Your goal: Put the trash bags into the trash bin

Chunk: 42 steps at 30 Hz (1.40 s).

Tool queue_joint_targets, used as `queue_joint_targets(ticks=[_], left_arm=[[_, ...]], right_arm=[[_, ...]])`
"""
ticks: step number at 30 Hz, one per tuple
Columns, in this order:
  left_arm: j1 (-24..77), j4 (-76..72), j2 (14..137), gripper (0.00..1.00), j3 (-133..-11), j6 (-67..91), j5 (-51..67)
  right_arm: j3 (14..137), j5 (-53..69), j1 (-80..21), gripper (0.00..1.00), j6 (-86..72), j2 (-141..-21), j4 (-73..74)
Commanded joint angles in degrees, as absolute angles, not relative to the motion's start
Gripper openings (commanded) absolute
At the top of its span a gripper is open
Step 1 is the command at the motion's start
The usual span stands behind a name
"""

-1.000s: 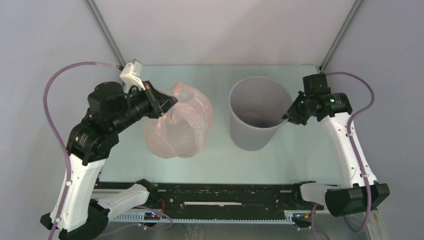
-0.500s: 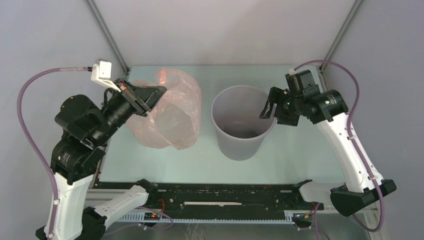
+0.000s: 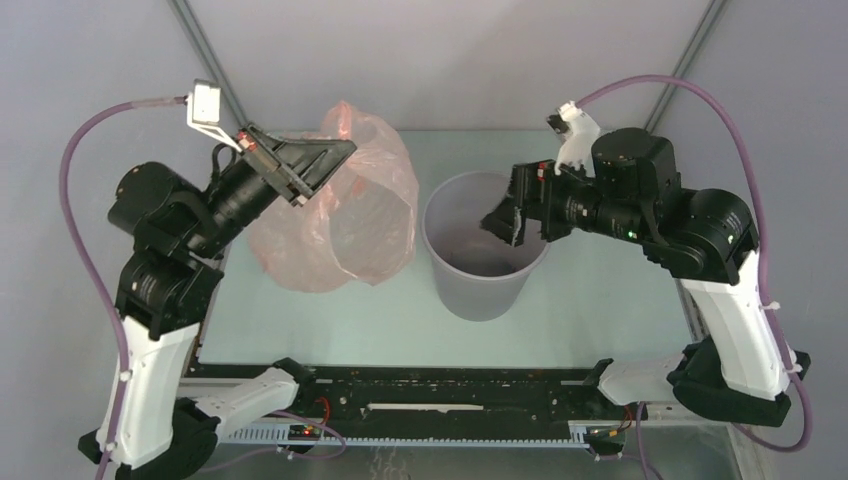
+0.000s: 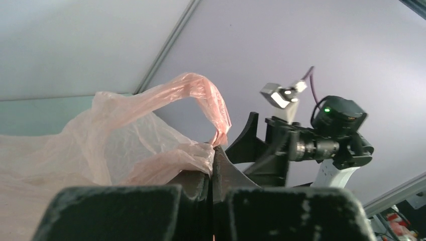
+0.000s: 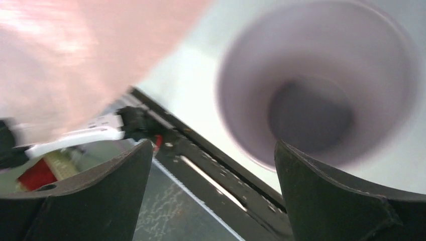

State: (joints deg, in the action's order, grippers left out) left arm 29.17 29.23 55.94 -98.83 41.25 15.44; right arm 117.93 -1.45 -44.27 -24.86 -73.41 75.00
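The trash bag (image 3: 345, 215), pale pink and translucent, hangs off the table from my left gripper (image 3: 348, 148), which is shut on its top edge. In the left wrist view the film (image 4: 130, 145) is pinched between the closed tips of that gripper (image 4: 213, 150), with a handle loop arching above. The grey round trash bin (image 3: 480, 290) stands upright just right of the bag. My right gripper (image 3: 503, 212) hovers open above the bin's mouth. In the right wrist view that gripper (image 5: 213, 145) holds nothing, with the bin (image 5: 233, 105) and the blurred bag (image 5: 75, 55) beyond.
A black rail (image 3: 450, 390) runs along the table's near edge between the arm bases. Two metal frame posts (image 3: 205, 50) rise at the back corners. The bag's lower part lies close to the bin's left wall.
My right gripper has let go of the bin's right rim, opened wide and swung left over the bin. The bin has shifted left. My left gripper has lifted the bag higher.
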Motion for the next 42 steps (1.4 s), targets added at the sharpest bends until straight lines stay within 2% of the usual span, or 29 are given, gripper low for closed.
queue_joint_targets(ticks=[1,6,10,15,22,26,32,38,40,41,42], left_arm=[[29.0,24.68,57.94,0.0,-99.39,45.08,18.99],[29.0,24.61,57.99,0.0,-98.27,45.59,19.28],[29.0,25.75,57.48,0.0,-96.46,48.33,17.04],[29.0,27.27,56.1,0.0,-94.68,50.12,13.87],[29.0,32.25,57.1,0.0,-96.54,49.39,10.63],[29.0,32.26,57.52,0.0,-96.42,49.35,11.07],[29.0,31.86,57.59,0.0,-96.55,49.91,11.87],[29.0,31.54,57.28,0.0,-96.36,49.92,11.69],[28.92,31.24,57.3,0.0,-96.78,49.86,11.89],[28.93,31.02,57.22,0.0,-96.92,49.72,12.08],[28.92,30.6,57.15,0.0,-96.95,49.37,12.42]], right_arm=[[124.92,5.27,-51.44,1.0,-22.19,-80.02,62.22],[135.25,10.02,-52.82,1.0,-27.1,-88.22,49.04],[131.77,8.47,-54.08,1.0,-30.2,-89.3,36.05],[135.67,5.05,-56.41,0.99,-28.01,-93.58,39.88],[129.81,3.83,-64.48,0.99,-25.22,-93.95,33.52],[130.77,-4.98,-68.98,0.97,-20.83,-95.74,34.66],[130.66,-24.31,-74.04,0.94,-12.12,-98.21,33.31],[131.07,-28.13,-76.61,0.78,-7.28,-99.99,29.29],[130.49,-28.2,-76.98,0.69,-6.44,-100.01,27.75],[129.73,-27.9,-76.93,0.57,-6.41,-99.79,26.77],[128.85,-27.11,-76.72,0.31,-6.46,-99.38,25.82]])
